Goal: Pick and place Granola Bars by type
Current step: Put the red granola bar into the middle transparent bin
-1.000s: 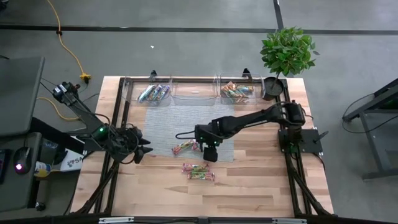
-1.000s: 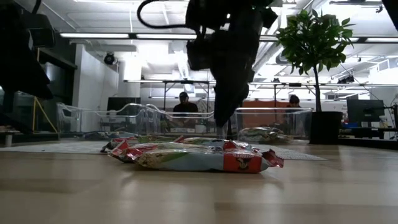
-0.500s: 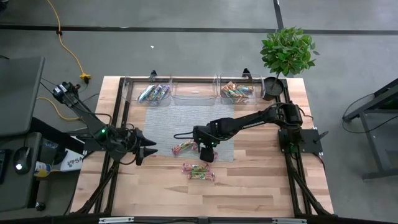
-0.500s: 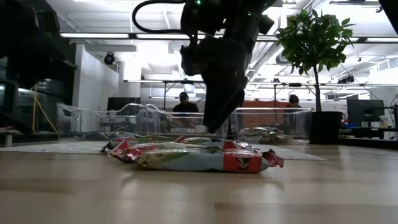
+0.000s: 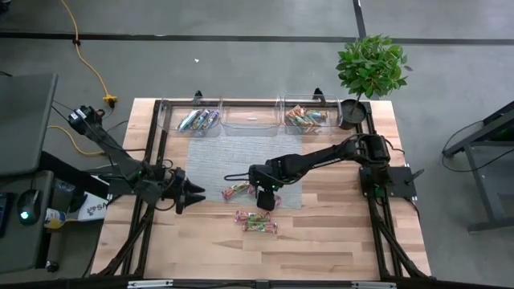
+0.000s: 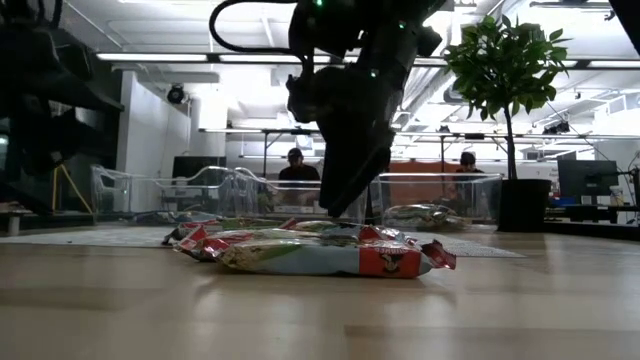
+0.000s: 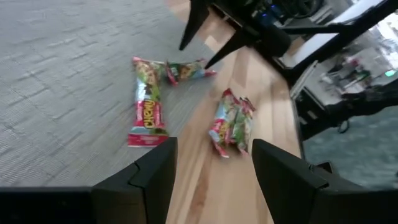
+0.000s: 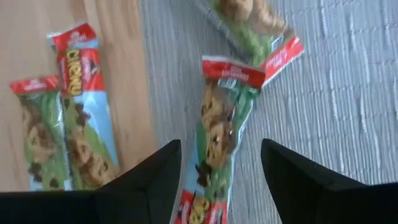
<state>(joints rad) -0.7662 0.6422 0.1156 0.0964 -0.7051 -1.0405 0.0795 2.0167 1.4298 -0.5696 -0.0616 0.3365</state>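
the right gripper [image 5: 266,200] hangs spread over a granola bar [image 8: 217,134] on the grey mat [image 5: 217,156], so it must drop and pinch it, while the left gripper [image 5: 195,193], also spread, waits near the table's left edge.

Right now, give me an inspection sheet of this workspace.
Surface: wooden table, grey mat in the middle.
Job's things: two bars on the mat, two on the wood; sorted bars in the left bin and right bin, middle bin empty.
Clutter: potted plant.
Grippers: right gripper open over the mat bars; left gripper open, waiting.
Cables: yellow cable on the floor.
Surroundings: people behind.
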